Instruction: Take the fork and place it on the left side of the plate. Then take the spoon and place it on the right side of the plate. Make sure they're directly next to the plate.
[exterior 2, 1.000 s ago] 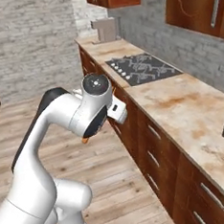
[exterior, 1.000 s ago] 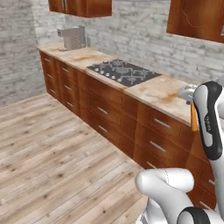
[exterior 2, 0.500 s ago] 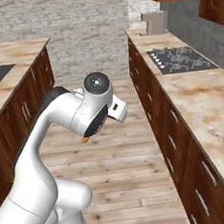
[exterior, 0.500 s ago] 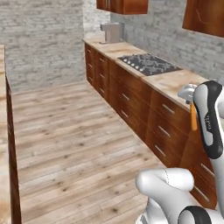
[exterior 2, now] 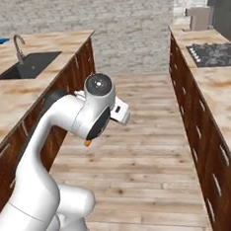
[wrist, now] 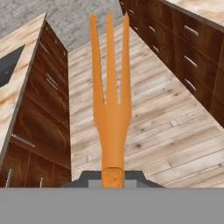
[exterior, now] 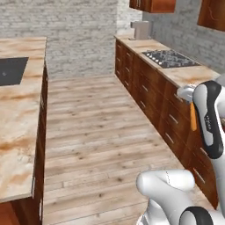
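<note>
Carrying the fork (wrist: pixel 111 105), the gripper (wrist: pixel 113 177) is clamped on its handle, tines pointing away from the hand over a plank wood floor (wrist: pixel 148 131). A desk (exterior 2: pixel 31 90) with a sink (exterior 2: pixel 28 65) lies off to one side of the gripper; on the other runs a desk (exterior 2: pixel 220 98) with a cooktop (exterior 2: pixel 213 53) above dark drawers, and a grey brick wall (exterior: pixel 79 19) closes the far end. The fingertips are cut off at the hand view's bottom edge. From the base views the fork shows as orange slivers (exterior: pixel 193 117) behind the arm.
</note>
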